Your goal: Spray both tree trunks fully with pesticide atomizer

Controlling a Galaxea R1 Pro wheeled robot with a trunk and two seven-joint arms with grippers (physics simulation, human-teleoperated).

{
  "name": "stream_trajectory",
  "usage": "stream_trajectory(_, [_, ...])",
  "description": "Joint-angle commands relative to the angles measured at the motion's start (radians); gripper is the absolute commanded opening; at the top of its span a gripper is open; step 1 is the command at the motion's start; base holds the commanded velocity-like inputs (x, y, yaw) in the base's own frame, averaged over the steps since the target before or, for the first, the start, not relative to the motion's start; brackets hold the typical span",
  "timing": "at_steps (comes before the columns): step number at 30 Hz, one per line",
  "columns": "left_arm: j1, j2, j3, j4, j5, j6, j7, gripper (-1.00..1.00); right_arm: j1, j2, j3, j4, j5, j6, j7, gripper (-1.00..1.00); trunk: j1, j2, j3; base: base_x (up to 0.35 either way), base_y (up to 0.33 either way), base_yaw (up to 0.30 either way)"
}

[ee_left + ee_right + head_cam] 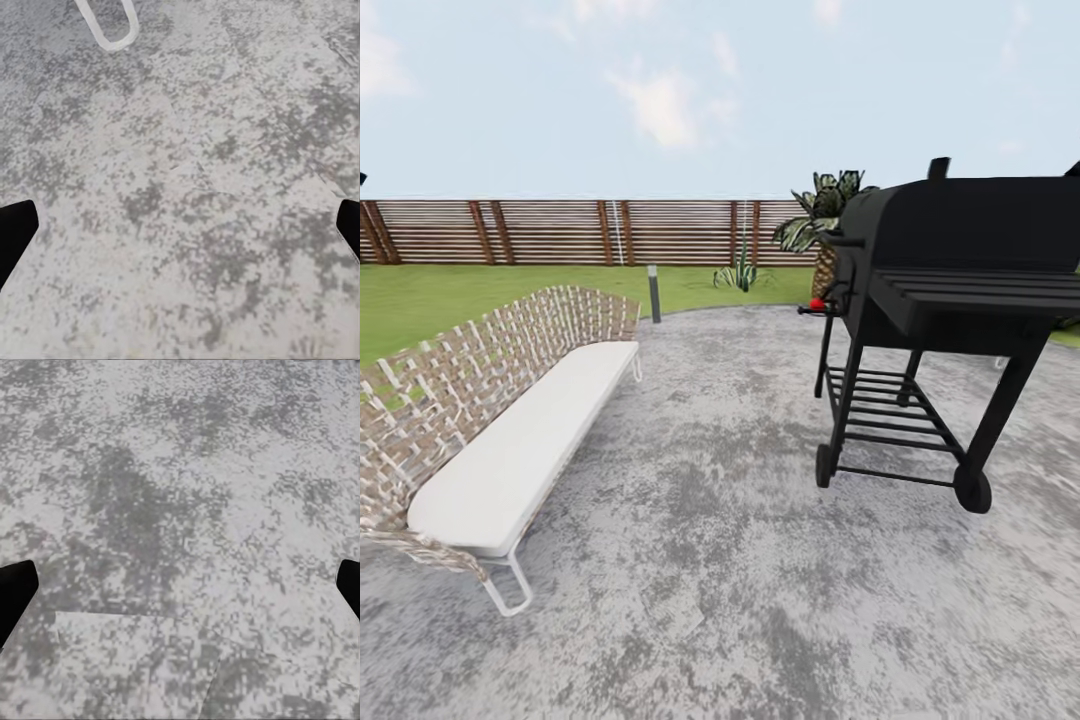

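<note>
The pesticide atomizer is out of view. I stand on a mottled grey paved patio (710, 560). In the left wrist view my left gripper (180, 232) is open, its black fingertips (15, 232) far apart over bare paving. My right gripper (180, 592) is open too in the right wrist view, with its dark fingertips (15, 589) at both edges and only grey paving between them.
A woven bench with a white cushion (520, 450) stands at the left; its white leg loop (112, 26) shows near the left gripper. A black barbecue grill (950, 300) on wheels stands at the right. Beyond lie lawn (450, 295), a short lamp post (654, 293), a palm (820, 215) and a slatted fence (560, 232).
</note>
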Motion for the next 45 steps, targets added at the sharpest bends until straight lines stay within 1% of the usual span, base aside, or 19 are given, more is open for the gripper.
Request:
stream_trajectory(1, [-0.001,0.000,0.000,0.001,0.003,-0.003,-0.001,1.00,-0.001,0.000,0.000,0.001,0.001,-0.003,0.001,1.00,0.000,0.000,-0.003,0.338,0.000,0.000])
stream_trajectory(8, [-0.001,0.000,0.000,0.001,0.003,-0.003,-0.001,1.00,-0.001,0.000,0.000,0.001,0.001,-0.003,0.001,1.00,0.000,0.000,-0.014,0.338,0.038,0.000])
stream_trajectory(22, [-0.001,0.000,0.000,0.001,0.003,-0.003,-0.001,1.00,-0.001,0.000,0.000,0.002,0.002,-0.003,0.001,1.00,0.000,0.000,-0.035,0.338,0.118,0.000])
stream_trajectory(30, [-0.001,0.000,0.000,0.001,0.003,-0.003,-0.001,1.00,-0.001,0.000,0.000,0.002,0.002,-0.003,0.001,1.00,0.000,0.000,-0.047,0.338,0.023,0.000])
stream_trajectory(45, [-0.001,0.000,0.000,0.001,0.003,-0.003,-0.001,1.00,-0.001,0.000,0.000,0.002,0.004,-0.002,0.001,1.00,0.000,0.000,-0.049,0.339,0.000,0.000])
